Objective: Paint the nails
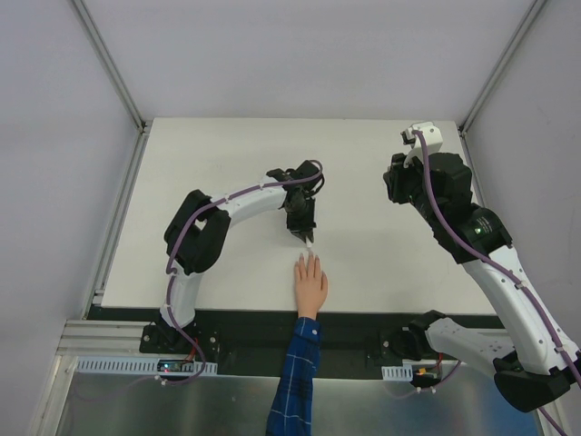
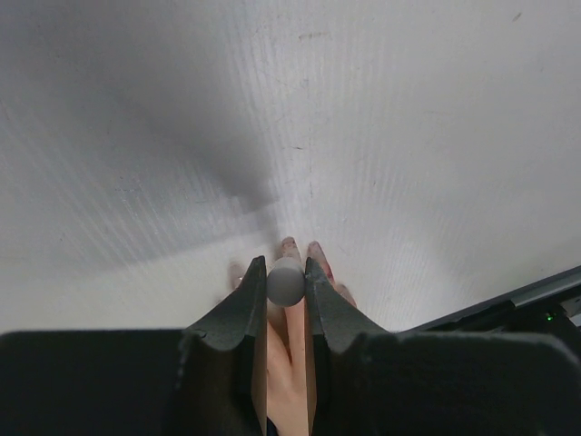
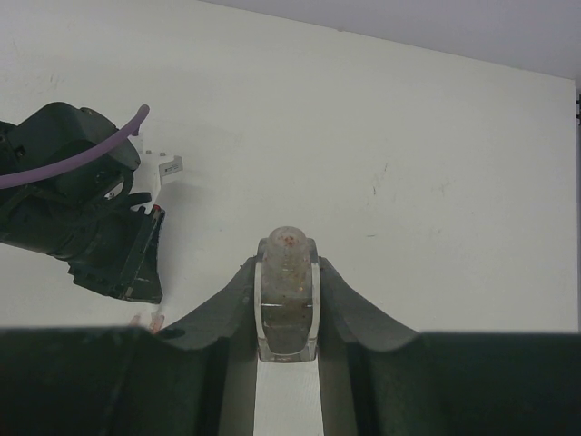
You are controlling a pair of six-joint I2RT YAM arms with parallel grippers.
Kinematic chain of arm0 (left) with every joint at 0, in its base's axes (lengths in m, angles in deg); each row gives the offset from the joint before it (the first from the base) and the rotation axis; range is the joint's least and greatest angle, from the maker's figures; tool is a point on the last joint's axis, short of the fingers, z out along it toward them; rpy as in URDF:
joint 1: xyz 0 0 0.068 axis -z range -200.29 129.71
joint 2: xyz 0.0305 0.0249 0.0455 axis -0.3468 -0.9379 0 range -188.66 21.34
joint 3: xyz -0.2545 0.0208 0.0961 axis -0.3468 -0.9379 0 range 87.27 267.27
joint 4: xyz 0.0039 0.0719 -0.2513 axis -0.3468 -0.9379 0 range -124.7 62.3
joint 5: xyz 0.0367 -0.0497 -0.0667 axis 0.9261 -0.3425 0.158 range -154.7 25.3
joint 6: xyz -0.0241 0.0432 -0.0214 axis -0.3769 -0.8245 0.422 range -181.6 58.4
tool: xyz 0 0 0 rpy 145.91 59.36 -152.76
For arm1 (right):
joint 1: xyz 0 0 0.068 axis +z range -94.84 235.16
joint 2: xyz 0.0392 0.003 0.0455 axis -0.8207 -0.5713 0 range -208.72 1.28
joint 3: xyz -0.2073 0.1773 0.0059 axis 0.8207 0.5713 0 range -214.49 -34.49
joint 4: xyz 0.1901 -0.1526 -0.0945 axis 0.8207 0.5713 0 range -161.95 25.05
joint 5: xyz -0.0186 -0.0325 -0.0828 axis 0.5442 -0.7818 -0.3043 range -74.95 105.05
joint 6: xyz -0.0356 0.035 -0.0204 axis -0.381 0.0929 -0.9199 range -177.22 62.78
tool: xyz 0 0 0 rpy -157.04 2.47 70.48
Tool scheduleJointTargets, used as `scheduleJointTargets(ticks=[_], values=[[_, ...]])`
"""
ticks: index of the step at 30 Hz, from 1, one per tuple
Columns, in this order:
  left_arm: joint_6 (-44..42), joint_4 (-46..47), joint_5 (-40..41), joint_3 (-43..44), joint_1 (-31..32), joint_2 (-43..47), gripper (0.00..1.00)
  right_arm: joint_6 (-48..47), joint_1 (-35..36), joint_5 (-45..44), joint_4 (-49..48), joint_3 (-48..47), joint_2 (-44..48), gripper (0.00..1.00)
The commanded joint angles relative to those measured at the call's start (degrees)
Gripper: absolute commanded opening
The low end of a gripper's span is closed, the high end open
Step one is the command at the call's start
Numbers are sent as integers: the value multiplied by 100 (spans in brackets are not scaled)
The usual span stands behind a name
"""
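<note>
The person's hand (image 1: 310, 282) lies palm down at the table's near edge, its blue plaid sleeve (image 1: 295, 381) trailing toward me. My left gripper (image 1: 305, 232) hangs just above its fingertips, shut on the grey round cap of a polish brush (image 2: 285, 282). In the left wrist view (image 2: 285, 265) the fingers lie under the jaws; two nails (image 2: 315, 247) show beyond them with reddish marks. My right gripper (image 1: 418, 138) is raised at the far right, shut on the small whitish polish bottle (image 3: 287, 291). The brush tip is hidden.
The white table (image 1: 227, 154) has a black front rail (image 1: 363, 320) just behind the hand's wrist. Frame posts stand at the far corners. In the right wrist view the left arm's black gripper (image 3: 109, 245) shows at left, with pale fingertips (image 3: 150, 320) below it.
</note>
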Motion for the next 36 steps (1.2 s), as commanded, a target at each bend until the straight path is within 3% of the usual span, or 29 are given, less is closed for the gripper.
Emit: scheduleJointTargets(ticks=[1, 36], values=[[-180, -279, 351, 312, 98, 286, 0, 91, 37, 11, -193, -66, 76, 0], [22, -323, 44, 427, 72, -136, 0, 38, 37, -59, -167, -31, 103, 0]])
